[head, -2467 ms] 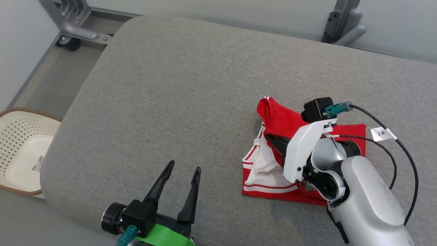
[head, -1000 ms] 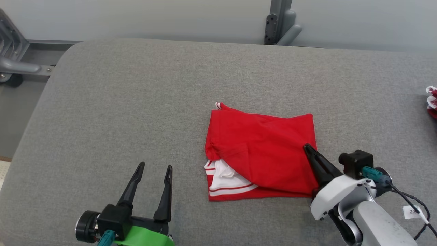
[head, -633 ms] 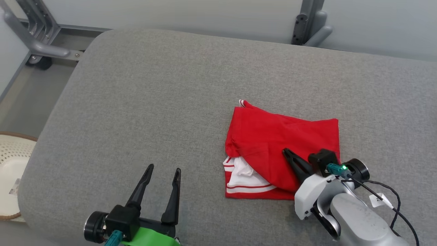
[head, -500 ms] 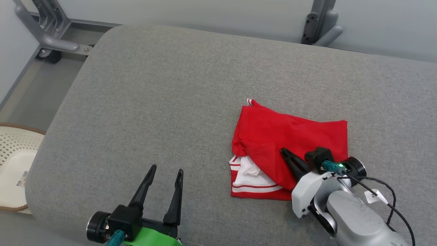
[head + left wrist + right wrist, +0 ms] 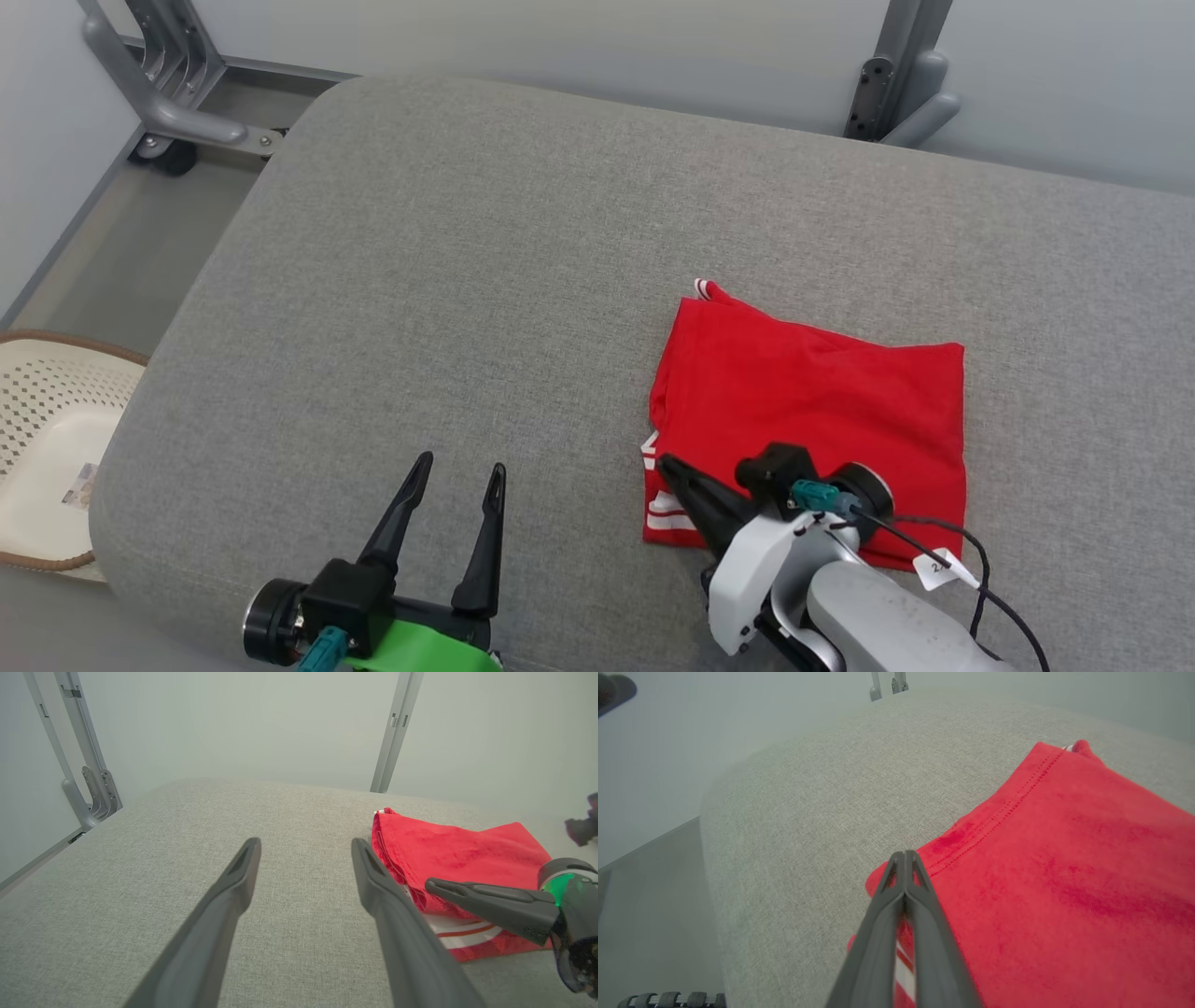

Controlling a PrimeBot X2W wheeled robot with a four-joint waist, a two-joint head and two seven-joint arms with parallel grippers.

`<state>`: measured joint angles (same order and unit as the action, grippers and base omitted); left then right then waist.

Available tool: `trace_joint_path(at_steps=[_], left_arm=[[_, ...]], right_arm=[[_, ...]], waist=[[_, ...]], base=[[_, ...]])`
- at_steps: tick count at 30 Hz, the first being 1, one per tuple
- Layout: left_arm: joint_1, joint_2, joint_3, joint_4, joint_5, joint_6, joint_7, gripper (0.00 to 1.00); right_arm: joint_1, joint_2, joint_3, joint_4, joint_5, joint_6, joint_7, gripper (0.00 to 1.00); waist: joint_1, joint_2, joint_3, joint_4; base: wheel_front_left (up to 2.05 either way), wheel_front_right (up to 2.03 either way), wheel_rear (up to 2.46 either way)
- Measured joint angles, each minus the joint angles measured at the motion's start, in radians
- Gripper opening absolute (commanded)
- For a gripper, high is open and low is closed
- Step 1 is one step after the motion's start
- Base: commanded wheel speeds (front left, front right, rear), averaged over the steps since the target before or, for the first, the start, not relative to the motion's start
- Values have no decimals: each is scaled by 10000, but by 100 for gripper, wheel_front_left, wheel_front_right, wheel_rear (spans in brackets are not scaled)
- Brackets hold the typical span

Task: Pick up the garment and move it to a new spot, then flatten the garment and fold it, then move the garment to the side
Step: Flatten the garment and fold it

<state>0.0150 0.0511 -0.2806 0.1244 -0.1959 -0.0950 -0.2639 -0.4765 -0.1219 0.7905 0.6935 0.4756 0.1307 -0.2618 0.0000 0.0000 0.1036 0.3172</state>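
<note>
A red garment (image 5: 822, 401) with white stripes lies folded into a rough rectangle on the grey cushioned table (image 5: 485, 280). My right gripper (image 5: 667, 464) is shut, with nothing seen between its fingers. It lies low over the garment's near-left corner, pointing up-left, its tip at the cloth's left edge. The right wrist view shows the closed fingertips (image 5: 903, 855) just over the red hem (image 5: 1064, 882). My left gripper (image 5: 462, 464) stands open and holds nothing near the table's front edge, left of the garment (image 5: 458, 854). In the left wrist view its fingers (image 5: 304, 842) frame bare table, with the right gripper (image 5: 430, 885) beside them.
A cream perforated basket (image 5: 37, 448) sits on the floor off the table's left end. A grey metal frame with a wheel (image 5: 159, 103) stands at the far left, and a grey post (image 5: 896, 84) behind the table. Bare grey table surrounds the garment.
The head camera has shifted. My shut right gripper has moved down from over the garment's middle to its near-left corner. The white inner patch now shows much less. The left gripper is unmoved.
</note>
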Motion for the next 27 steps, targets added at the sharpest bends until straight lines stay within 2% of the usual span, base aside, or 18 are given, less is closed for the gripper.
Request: trace_joint_path(at_steps=[4,9,10,11,12,16,27], left_arm=[[123,-4,-4,-46,0,79,0,100],[298,-4,153,-102,-2,186,0,100],[363,-6,203,-104,0,207,0,100],[403,-6,232,-105,0,207,0,100],[424,-6,278,-109,-2,226,0,100],[503,-6,491,-155,-201,270,0,100],[670,-6,1202,150,-468,376,0,100]], right_arm=[[302,-29,35,-825,96,0,-2,0],[938,-251,-771,-1929,-336,0,-8,2],[1096,-272,-1060,-2128,-522,0,-8,27],[1260,-276,-1453,-2341,-673,0,-8,61],[1406,-253,-1791,-2577,-819,0,-10,100],[1967,-196,-2895,-3099,-1496,0,-10,100],[2720,-368,-4458,-3248,-1546,0,-10,100]], waist=[[0,0,-143,-161],[0,0,-329,-527],[0,0,-372,-620],[0,0,-416,-724],[0,0,-459,-832],[0,0,-647,-1325],[0,0,-1105,-2650]], base=[[0,0,0],[0,0,0],[0,0,0],[0,0,0],[0,0,0],[0,0,0],[0,0,0]])
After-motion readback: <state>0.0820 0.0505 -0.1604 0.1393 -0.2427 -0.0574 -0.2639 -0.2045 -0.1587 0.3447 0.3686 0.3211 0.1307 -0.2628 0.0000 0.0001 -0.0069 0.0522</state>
